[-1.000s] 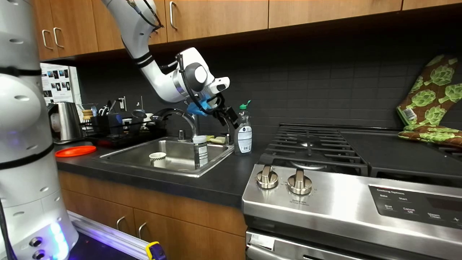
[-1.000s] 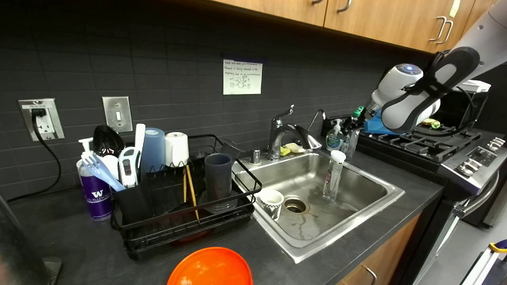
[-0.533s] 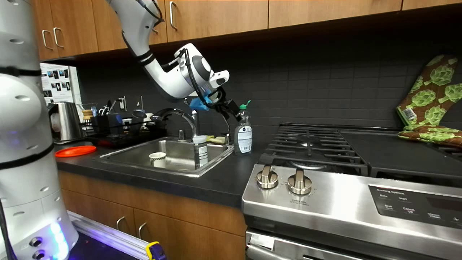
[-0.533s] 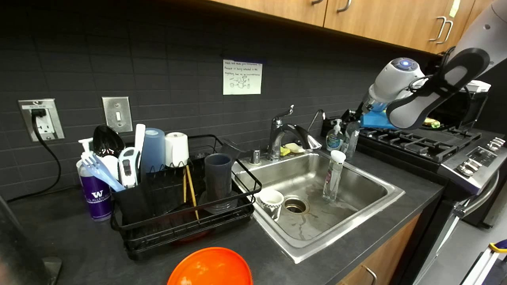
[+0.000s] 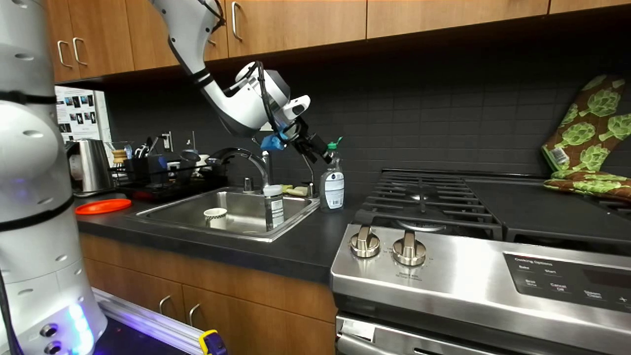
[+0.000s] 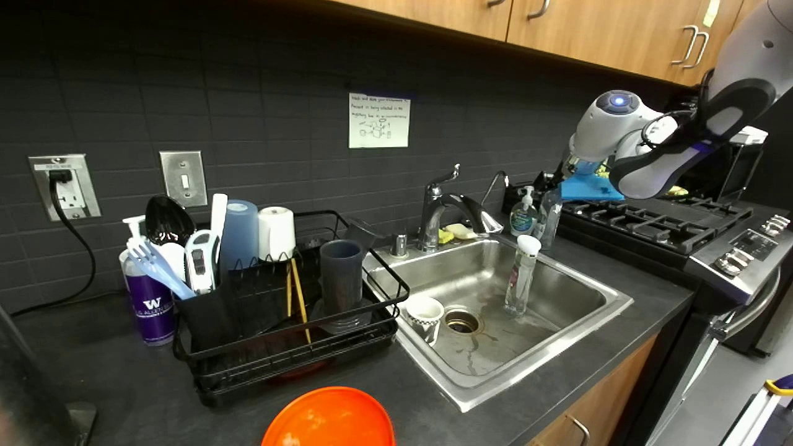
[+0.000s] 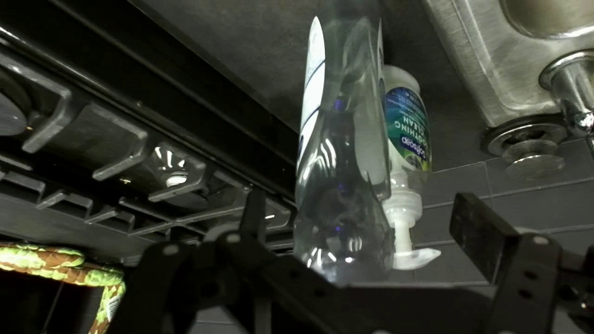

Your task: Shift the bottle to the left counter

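Note:
The bottle (image 5: 332,190) is clear plastic with a white label and a green cap. It stands upright on the dark counter between sink and stove. In an exterior view it (image 6: 549,217) shows beside a pump dispenser, its cap hidden behind the gripper. My gripper (image 5: 323,152) is at the bottle's neck in both exterior views (image 6: 545,183). In the wrist view the gripper (image 7: 362,213) is open, with the bottle (image 7: 341,139) between the fingers, closer to the left one; contact cannot be told. The left counter (image 6: 217,427) is dark charcoal, left of the sink.
The pump dispenser (image 6: 523,215) stands right beside the bottle. The sink (image 6: 576,365) holds a cup (image 6: 425,316) and a white-capped bottle (image 6: 519,279). A dish rack (image 6: 297,353), orange plate (image 6: 331,421), faucet (image 6: 455,204) and stove (image 5: 419,207) surround it.
The gripper has turned and shifted slightly right toward the bottle's neck in an exterior view. The green cap, earlier seen in an exterior view, is now hidden there. The bottle has not moved.

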Motion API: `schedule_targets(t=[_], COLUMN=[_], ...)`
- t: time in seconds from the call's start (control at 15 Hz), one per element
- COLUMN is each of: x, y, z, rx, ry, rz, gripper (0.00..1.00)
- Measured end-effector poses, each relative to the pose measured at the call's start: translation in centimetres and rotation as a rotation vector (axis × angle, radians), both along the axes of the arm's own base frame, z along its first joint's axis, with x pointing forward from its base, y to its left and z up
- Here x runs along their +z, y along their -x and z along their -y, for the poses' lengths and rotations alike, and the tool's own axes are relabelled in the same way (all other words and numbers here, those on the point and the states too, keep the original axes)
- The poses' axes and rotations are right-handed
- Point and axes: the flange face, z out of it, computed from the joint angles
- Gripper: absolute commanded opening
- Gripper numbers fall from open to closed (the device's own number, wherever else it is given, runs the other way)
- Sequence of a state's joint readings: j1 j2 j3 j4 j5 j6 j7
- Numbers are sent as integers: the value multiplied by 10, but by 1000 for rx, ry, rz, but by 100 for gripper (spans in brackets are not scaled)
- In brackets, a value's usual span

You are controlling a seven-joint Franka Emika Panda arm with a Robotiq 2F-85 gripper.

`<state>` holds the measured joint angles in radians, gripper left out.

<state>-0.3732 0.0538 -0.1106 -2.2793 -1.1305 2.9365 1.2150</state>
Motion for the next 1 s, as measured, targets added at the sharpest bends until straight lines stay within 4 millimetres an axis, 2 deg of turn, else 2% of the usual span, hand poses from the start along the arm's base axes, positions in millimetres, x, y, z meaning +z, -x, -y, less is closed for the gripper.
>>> schedule_targets(t=[0.07,0.2,0.6,0.73,0.8,0.87,1.0], x=[-4,-11,-23,-24,-25,-26,-27], y=[0,-1,0,0,0,0,0], z=[-1,-2,-1,-1,-1,-1,-1], rx=[-4,-19,-64,-67,-69,-72,-75], ry=[-2,-8,-35,-34,-34,-35,-36], rz=[-3,-5,1,1,1,0,-4], gripper=[73,62,13,1,7,34,36])
